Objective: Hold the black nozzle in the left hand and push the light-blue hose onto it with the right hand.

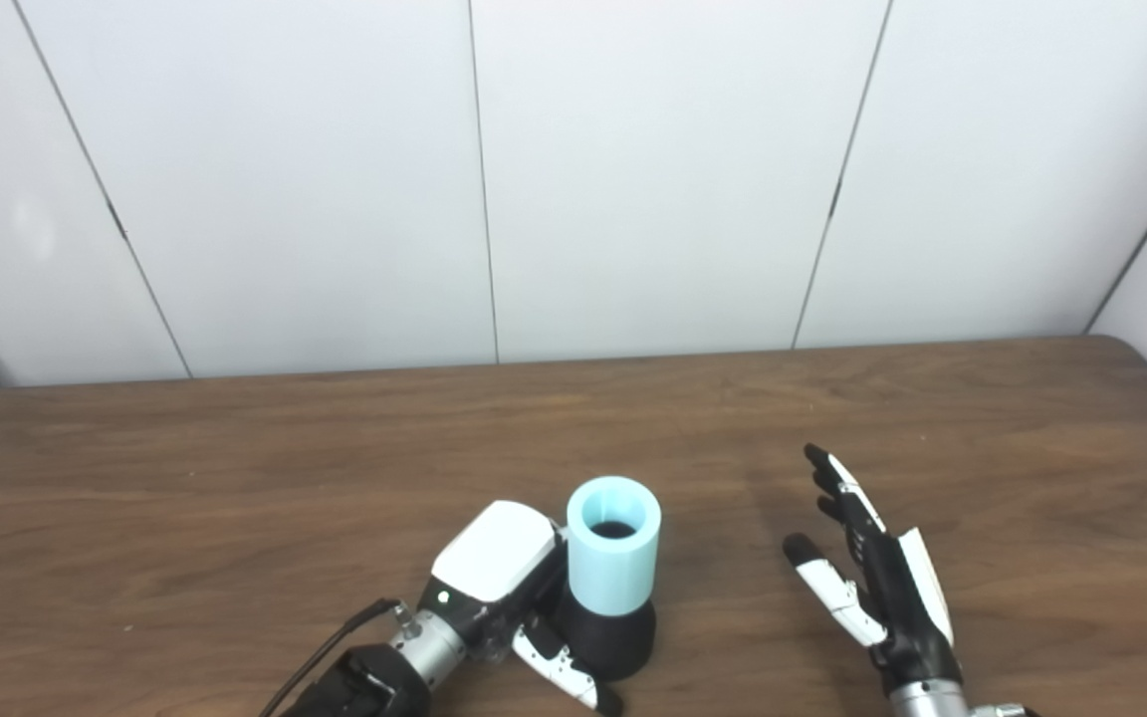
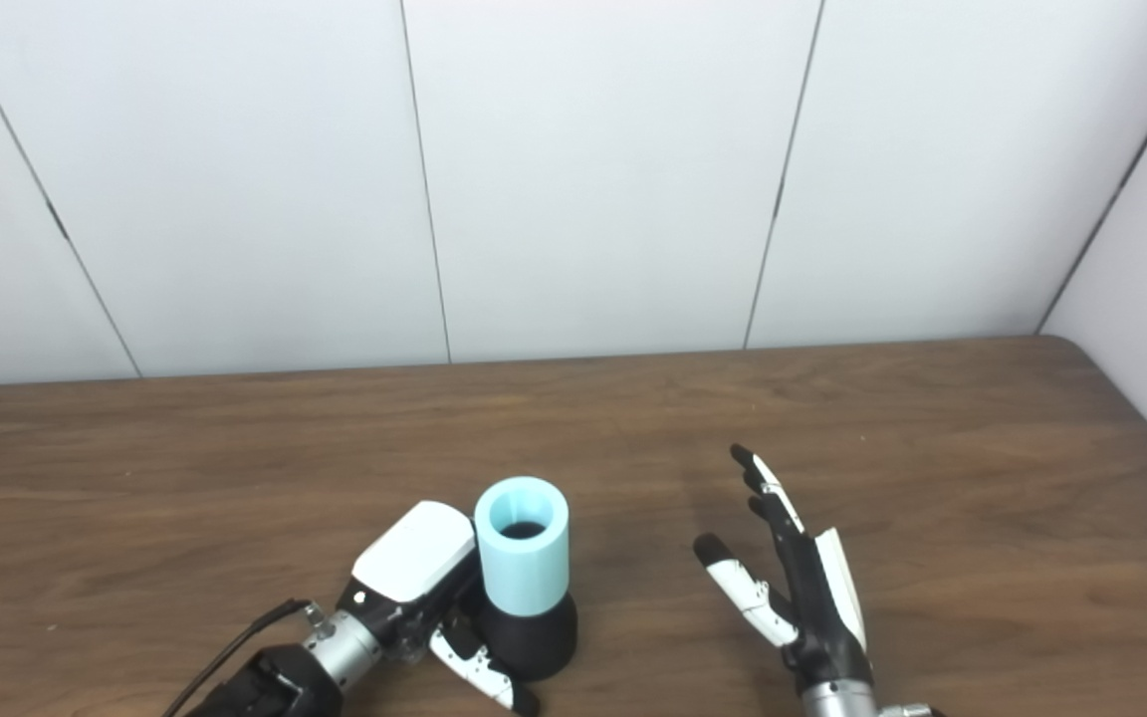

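White wall panels run behind a long brown wooden table (image 1: 235,468), and all the action sits near its front edge. Standing upright there is the black nozzle (image 1: 611,633), a squat dark base, with the light-blue hose (image 1: 614,558) already seated over its top like a sleeve, its open mouth facing up and something dark visible down inside. The left hand (image 1: 509,597) is pressed against the left side of the pair, fingers (image 1: 562,670) curled round the front of the black base, so it looks to be gripping the nozzle to keep it steady, though the far side of the grip is hidden. The right hand (image 1: 877,573) is well apart to the right, empty, fingers straight and spread, palm turned toward the hose. To my eye the pushing is done or nearly so; how deep the hose has gone I cannot tell. With the base braced from the left, any last press from above should not tip it.
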You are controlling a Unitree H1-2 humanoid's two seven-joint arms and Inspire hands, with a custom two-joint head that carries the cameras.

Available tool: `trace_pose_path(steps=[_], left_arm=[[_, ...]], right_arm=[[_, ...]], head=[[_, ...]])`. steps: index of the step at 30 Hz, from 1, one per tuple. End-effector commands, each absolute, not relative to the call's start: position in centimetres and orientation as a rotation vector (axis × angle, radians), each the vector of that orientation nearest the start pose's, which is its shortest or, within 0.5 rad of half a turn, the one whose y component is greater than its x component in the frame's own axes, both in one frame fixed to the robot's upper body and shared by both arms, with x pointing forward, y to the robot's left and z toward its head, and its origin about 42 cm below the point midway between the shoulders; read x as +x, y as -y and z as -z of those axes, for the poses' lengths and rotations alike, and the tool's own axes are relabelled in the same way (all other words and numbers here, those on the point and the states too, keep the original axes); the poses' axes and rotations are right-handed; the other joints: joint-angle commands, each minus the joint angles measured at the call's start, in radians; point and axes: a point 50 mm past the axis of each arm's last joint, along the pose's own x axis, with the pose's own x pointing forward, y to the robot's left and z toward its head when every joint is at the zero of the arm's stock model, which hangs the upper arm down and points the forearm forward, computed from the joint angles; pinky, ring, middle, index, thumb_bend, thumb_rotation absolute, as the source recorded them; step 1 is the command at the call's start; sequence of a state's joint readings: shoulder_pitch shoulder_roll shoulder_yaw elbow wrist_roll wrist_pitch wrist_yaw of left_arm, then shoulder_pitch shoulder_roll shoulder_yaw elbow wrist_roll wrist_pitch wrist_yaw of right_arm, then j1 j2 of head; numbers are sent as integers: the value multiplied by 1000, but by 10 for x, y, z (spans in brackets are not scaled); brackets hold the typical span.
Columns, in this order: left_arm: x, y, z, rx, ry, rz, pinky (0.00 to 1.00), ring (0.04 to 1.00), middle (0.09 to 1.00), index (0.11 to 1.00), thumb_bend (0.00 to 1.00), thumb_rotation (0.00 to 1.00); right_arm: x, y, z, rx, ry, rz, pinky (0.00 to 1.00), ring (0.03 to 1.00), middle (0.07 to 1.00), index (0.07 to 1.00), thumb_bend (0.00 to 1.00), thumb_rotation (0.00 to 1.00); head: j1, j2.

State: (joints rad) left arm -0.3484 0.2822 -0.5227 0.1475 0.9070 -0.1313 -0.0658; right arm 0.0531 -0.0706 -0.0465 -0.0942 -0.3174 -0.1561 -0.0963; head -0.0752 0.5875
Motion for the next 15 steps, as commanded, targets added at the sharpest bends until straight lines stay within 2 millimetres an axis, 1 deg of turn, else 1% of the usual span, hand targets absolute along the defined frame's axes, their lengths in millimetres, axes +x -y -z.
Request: trace_pose_path(steps=[1,4,9,12,15], left_arm=[[358,-227,-102,1465,15,520,820,882,868,854,1000,109],[359,-236,-106,1469,-23,476,825,894,884,871,1000,128],[364,-254,-112,1484,-89,405,838,904,902,895,1000,143],[366,-263,-118,1469,-139,371,855,902,889,887,990,101],[365,-272,-122,1456,-139,348,837,870,852,855,980,62]], right_arm=[[273,250,-138,-366,288,136,900,941,950,917,602,839],[273,250,-139,-361,278,136,906,945,952,924,627,840],[273,250,-138,-360,270,139,898,944,951,915,630,827],[274,250,-138,-367,269,142,888,937,947,909,623,831],[274,249,-138,-365,270,150,894,937,944,914,628,842]], head=[[-3,0],[-3,0],[-3,0],[-1,-2],[-2,-4]])
